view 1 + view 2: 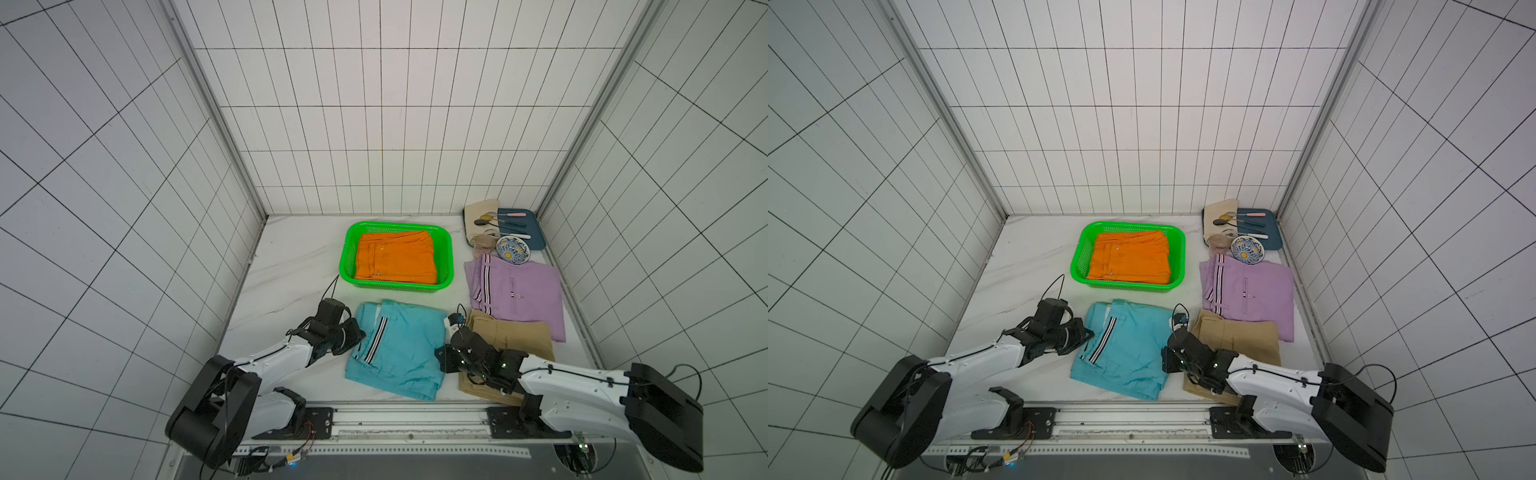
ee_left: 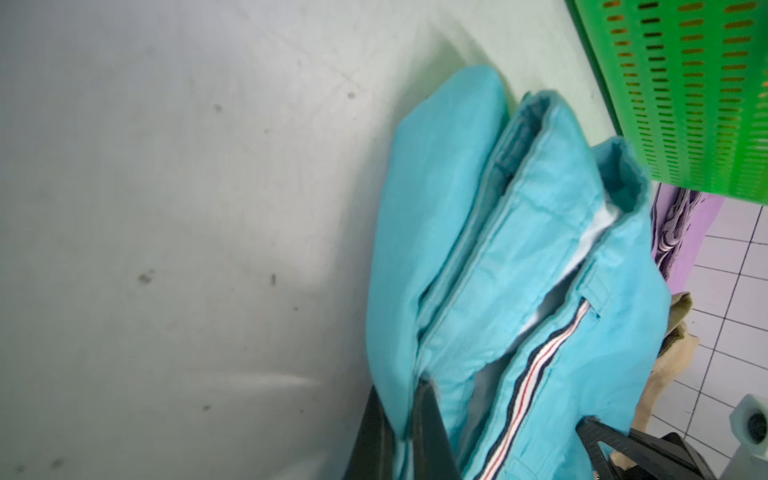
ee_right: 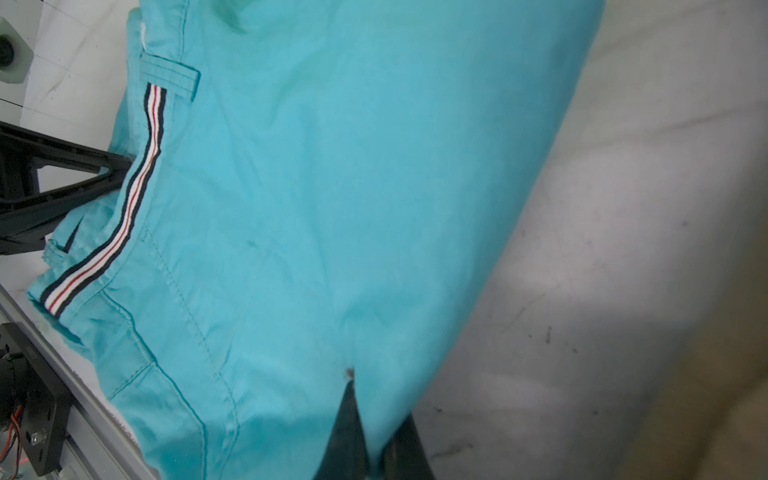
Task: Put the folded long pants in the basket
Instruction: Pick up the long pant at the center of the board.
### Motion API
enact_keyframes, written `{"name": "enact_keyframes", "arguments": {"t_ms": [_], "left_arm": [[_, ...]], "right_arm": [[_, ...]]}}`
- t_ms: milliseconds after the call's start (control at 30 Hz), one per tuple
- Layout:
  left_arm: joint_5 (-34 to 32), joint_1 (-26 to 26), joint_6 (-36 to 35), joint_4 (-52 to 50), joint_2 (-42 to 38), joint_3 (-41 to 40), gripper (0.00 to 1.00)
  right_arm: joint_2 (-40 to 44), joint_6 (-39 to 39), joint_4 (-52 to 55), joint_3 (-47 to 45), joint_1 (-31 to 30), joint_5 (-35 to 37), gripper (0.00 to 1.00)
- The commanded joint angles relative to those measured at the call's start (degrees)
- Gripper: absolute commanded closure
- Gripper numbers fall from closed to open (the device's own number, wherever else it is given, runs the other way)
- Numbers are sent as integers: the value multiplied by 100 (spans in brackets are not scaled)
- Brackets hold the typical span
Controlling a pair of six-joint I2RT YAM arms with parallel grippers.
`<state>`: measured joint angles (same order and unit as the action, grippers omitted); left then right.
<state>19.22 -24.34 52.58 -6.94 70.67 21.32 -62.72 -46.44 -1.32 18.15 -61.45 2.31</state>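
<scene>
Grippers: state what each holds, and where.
Both hold the folded teal cloth pants: left gripper at the stripe-side edge, right gripper at the opposite edge.

The white-and-black left arm (image 1: 274, 361) and right arm (image 1: 573, 382) stretch low, inward from the near side. The black left gripper (image 1: 360, 335) has its jaws clamped on the teal folded cloth pants (image 1: 399, 349) at their left edge. The black right gripper (image 1: 439, 357) pinches their right edge.

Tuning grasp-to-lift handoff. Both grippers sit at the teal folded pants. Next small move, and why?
Probably lift both together, level. The left gripper and right gripper are shut on opposite edges of the teal blue folded cloth pants, which lie short of the bright green perforated plastic basket.
</scene>
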Motion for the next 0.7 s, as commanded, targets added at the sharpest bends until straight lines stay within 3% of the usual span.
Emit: {"name": "enact_keyframes", "arguments": {"t_ms": [0,233,400,500,667], "left_arm": [[-125,-18,-30,-358,-55,57,100],[-179,-79,0,-1833,-1466,709,100],[-272,-71,-1,-2799,-2414,1542,100],[-455,-42,-99,-3256,-2506,2264,100],[-432,325,-463,-3986,-1833,3862,100]], "right_arm": [[27,152,22,254,45,-163,100],[900,213,1134,791,-302,121,100],[1544,385,2290,1712,-393,326,100],[1675,542,3044,2591,-394,413,100],[1157,1114,4230,4424,16,510,100]]}}
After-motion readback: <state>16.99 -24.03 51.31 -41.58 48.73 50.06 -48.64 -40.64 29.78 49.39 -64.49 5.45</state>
